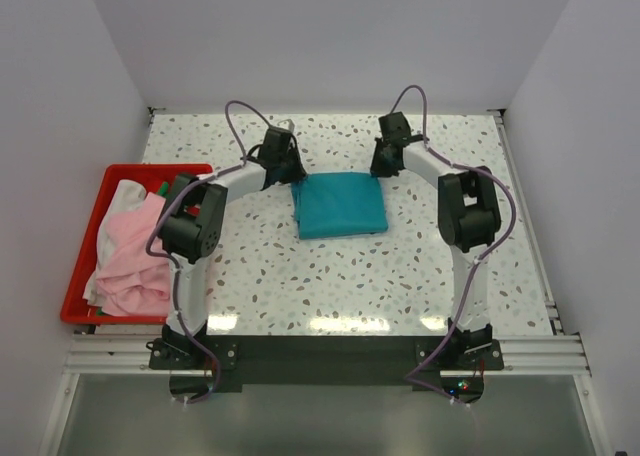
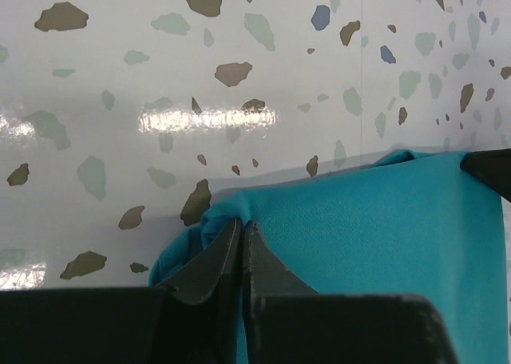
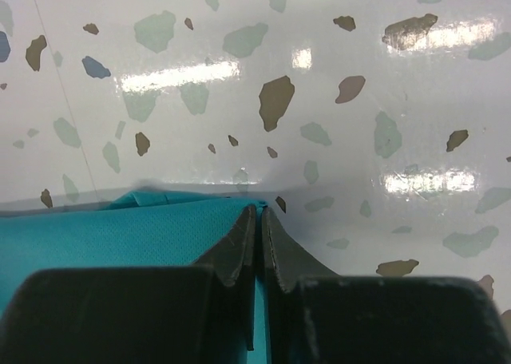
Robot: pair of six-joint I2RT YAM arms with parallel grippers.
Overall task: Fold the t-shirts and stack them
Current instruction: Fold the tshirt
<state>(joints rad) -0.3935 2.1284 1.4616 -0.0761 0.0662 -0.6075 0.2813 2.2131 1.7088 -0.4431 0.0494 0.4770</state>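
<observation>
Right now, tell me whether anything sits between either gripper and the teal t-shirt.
Nothing visible does. The left gripper is shut on the teal t-shirt at its far left corner, and the right gripper is shut on its far right corner, so both are already in contact with the cloth.

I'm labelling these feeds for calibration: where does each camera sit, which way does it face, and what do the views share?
Top external: above and behind the bases, looking down on the table, both arms, teal t-shirt, red bin.
Left wrist: on the left arm, looking along the shut left gripper pinching a far shirt corner.
Right wrist: likewise, right gripper shut on the other far corner.
All share the teal t-shirt and table.
</observation>
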